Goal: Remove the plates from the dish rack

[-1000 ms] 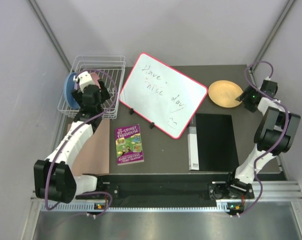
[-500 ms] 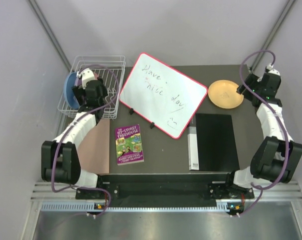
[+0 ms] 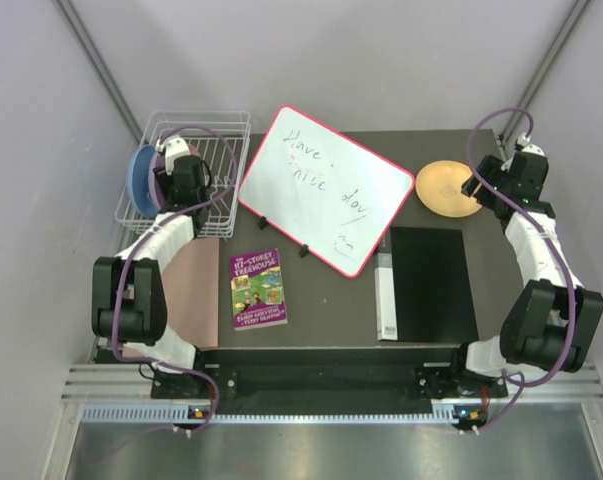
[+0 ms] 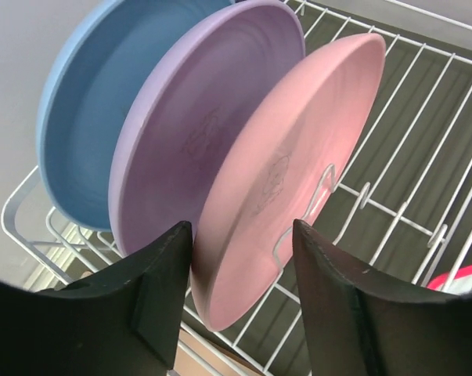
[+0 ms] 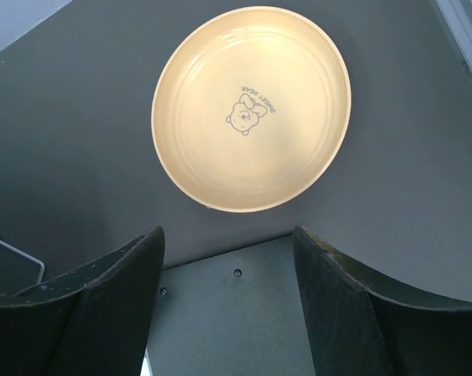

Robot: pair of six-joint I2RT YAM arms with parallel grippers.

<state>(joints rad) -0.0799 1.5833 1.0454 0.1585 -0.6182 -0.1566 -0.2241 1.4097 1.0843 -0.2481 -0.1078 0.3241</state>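
Observation:
The white wire dish rack (image 3: 233, 122) stands at the table's far left. In the left wrist view (image 4: 423, 102) it holds three plates upright: blue (image 4: 83, 117), lavender (image 4: 185, 117) and pink (image 4: 298, 157). From above the blue plate (image 3: 138, 172) shows, and the left arm partly hides the others. My left gripper (image 3: 173, 178) is over the rack. It is open (image 4: 242, 239), with its fingers on either side of the pink plate's lower edge. The yellow-orange plate (image 3: 447, 187) lies flat on the table at the far right (image 5: 251, 110). My right gripper (image 3: 478, 188) is open and empty (image 5: 228, 235), just short of that plate's rim.
A red-framed whiteboard (image 3: 321, 190) leans in the middle, right of the rack. A purple book (image 3: 258, 288), a brown mat (image 3: 186, 300), a black pad (image 3: 431, 280) and a white box (image 3: 383, 295) lie nearer the front. Grey walls close in on both sides.
My left gripper has moved a little farther back over the rack, up to the plates. My right arm has raised its gripper near the yellow-orange plate's edge.

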